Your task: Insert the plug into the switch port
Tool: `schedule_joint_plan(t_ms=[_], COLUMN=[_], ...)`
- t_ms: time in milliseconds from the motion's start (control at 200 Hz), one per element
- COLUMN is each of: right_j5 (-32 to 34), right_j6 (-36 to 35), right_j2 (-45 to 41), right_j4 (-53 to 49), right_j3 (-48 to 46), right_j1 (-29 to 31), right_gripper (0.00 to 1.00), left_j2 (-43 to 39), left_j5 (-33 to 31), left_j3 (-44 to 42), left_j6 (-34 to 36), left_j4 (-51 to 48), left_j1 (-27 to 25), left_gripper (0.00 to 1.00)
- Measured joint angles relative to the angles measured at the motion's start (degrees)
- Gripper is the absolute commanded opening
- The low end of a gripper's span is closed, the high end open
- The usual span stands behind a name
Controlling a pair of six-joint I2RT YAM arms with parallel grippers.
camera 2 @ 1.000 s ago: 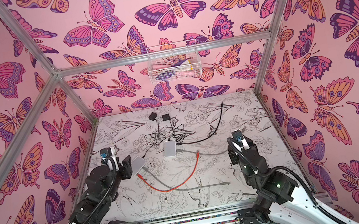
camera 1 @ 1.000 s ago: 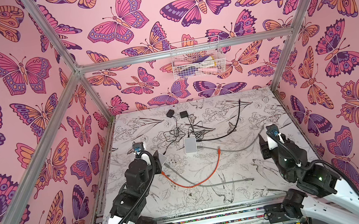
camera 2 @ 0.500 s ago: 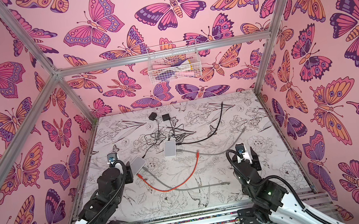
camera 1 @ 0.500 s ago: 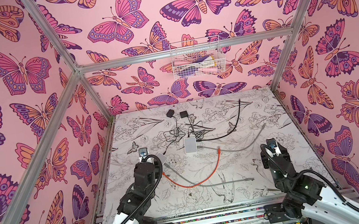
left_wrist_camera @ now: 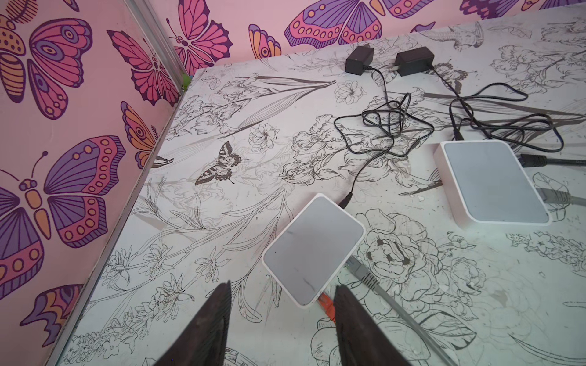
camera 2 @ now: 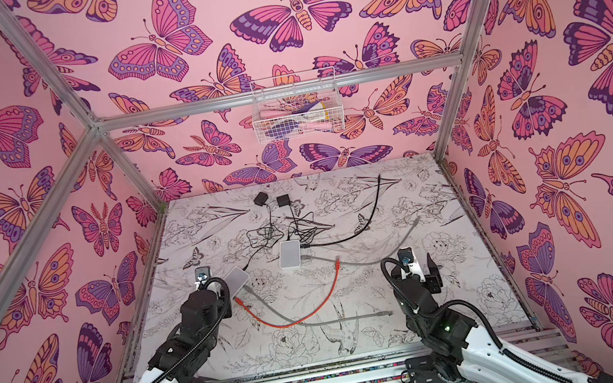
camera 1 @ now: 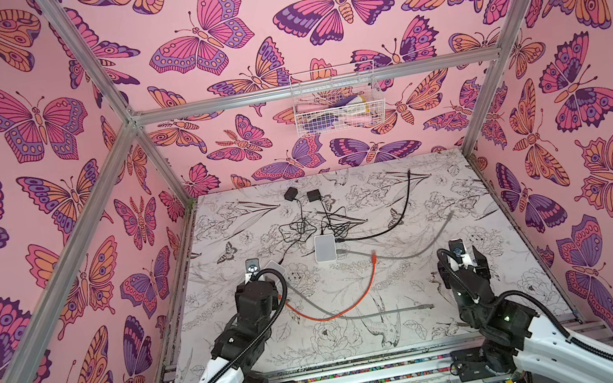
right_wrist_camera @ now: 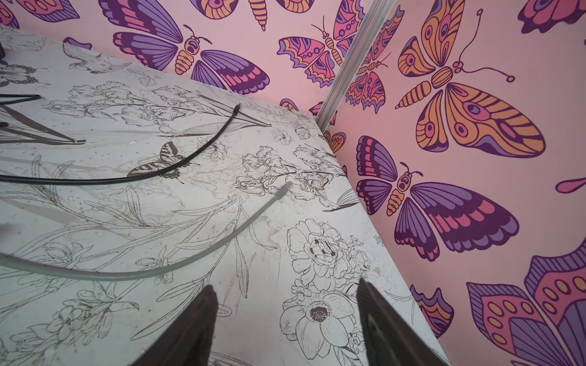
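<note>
Though spread apart and empty at the left gripper (left_wrist_camera: 282, 285), held low and close, probably for a check on the seating. Just beyond one fingertip: orange plug (left_wrist_camera: 326, 305), apparently home in the near edge of the switch (left_wrist_camera: 312, 250). Beside it, grey plug (left_wrist_camera: 360, 271) at the same edge. Farther out, second switch (left_wrist_camera: 491, 183). At the right gripper (right_wrist_camera: 285, 283), spread wide, also empty, over bare table (right_wrist_camera: 317, 221); grey cable (right_wrist_camera: 126, 275) ahead, untouched, so likely just parked clear.

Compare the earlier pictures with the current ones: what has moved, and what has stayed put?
The right gripper drew back toward the near edge of the flower-printed table; its jaws stand open, empty. The left gripper shifted slightly nearer and toward the middle, jaws apart. The two flat white rectangular switches and the orange network cable lie where they were.
</note>
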Motion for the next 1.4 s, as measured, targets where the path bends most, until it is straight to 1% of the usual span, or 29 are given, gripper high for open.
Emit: schedule_joint_plan(t_ms=[160, 291, 406, 566, 736, 872, 1147, 1333, 1403], right_j5=[-1.0, -1.8, -2.5, -3.9, -5.4, -5.9, -7.5, -8.8, -9.4], right_j6=[0.3, 0.9, 1.6, 2.5, 2.6, 2.6, 2.5, 0.7, 0.1], right_j2=[0.2, 0.2, 0.6, 4.1, 9.1, 10.6, 10.1, 9.9, 10.8], right_j4=[1.7, 2.4, 2.5, 2.6, 3.0, 4.3, 8.0, 13.9, 15.8], right_j3=[-0.9, -1.2, -1.2, -1.1, -0.5, -0.1, -0.1, -1.2, -1.5], right_j1=[-3.2, -4.9, -6.3, -8.1, -8.6, -8.9, -11.3, -12.0, -12.5], right_gripper=[0.76, 0.8, 0.81, 0.83, 0.82, 0.83, 0.84, 0.85, 0.87], left_j2=[-0.1, 0.0, 0.6, 0.6, 0.4, 0.3, -3.2, -2.1, -0.9], left_j5=[-1.9, -3.4, -3.7, -2.5, -1.5, -1.5, -1.5, -1.6, -1.6], left_j3=[-0.4, -2.1, -4.2, -8.4, -8.6, -8.6, -9.5, -9.7, -9.9], left_j6=[1.2, 1.8, 1.7, 1.7, 1.8, 1.8, 1.8, 2.3, 2.6], left_j4=[1.6, 2.3, 3.6, 3.7, 4.7, 4.8, 6.1, 8.0, 9.6], left_j1=[0.5, 0.9, 1.3, 3.1, 3.4, 3.4, 3.5, 4.0, 4.4], left_gripper=[0.55, 0.55, 0.56, 0.56, 0.56, 0.56, 0.56, 0.56, 0.56])
